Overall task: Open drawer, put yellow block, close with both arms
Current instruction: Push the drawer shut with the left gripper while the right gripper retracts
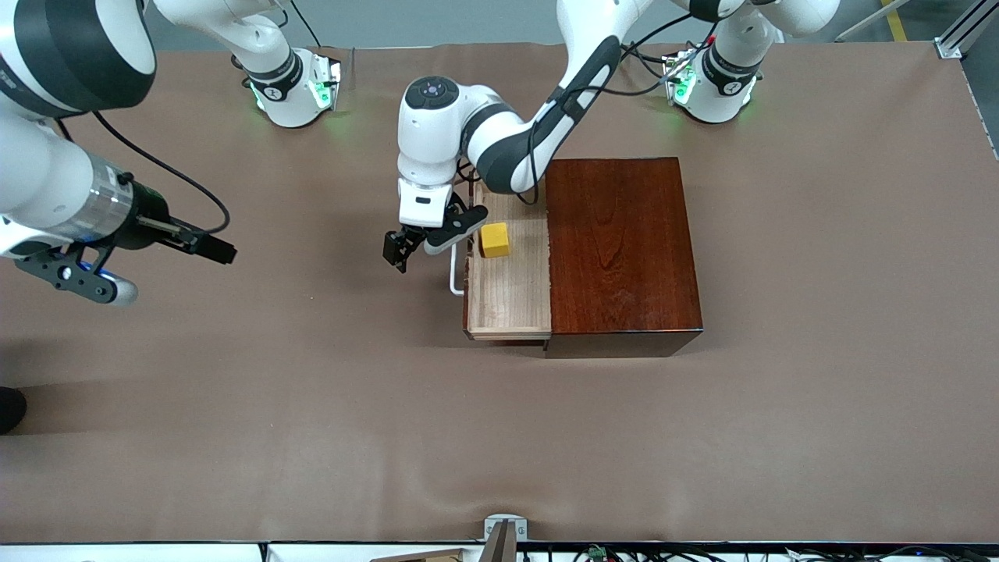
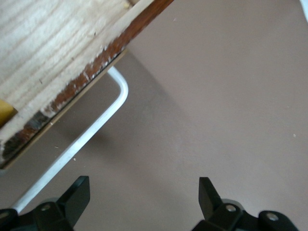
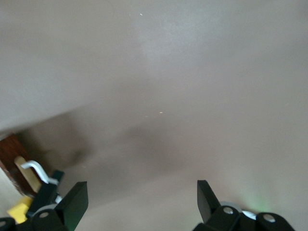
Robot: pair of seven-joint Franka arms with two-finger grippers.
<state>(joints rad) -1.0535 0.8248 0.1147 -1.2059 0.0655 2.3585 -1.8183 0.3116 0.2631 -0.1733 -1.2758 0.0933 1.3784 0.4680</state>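
The drawer (image 1: 507,293) stands pulled out of the dark mahogany box (image 1: 620,250), toward the right arm's end of the table. The yellow block (image 1: 494,240) lies in the drawer. My left gripper (image 1: 396,251) is open and empty, well above the table just in front of the white handle (image 1: 456,277). In the left wrist view the gripper (image 2: 144,202) is beside the handle (image 2: 96,127) and the drawer front (image 2: 96,67). My right gripper (image 1: 218,250) is open and empty, over bare table, pointing almost straight down. The right wrist view shows the gripper (image 3: 139,204), the handle (image 3: 36,168) and the block (image 3: 19,209) far off.
The brown table cover (image 1: 499,437) reaches to all edges. The two arm bases (image 1: 296,94) stand at the edge farthest from the front camera. The left arm's forearm (image 1: 538,133) crosses over the drawer's corner farthest from the front camera.
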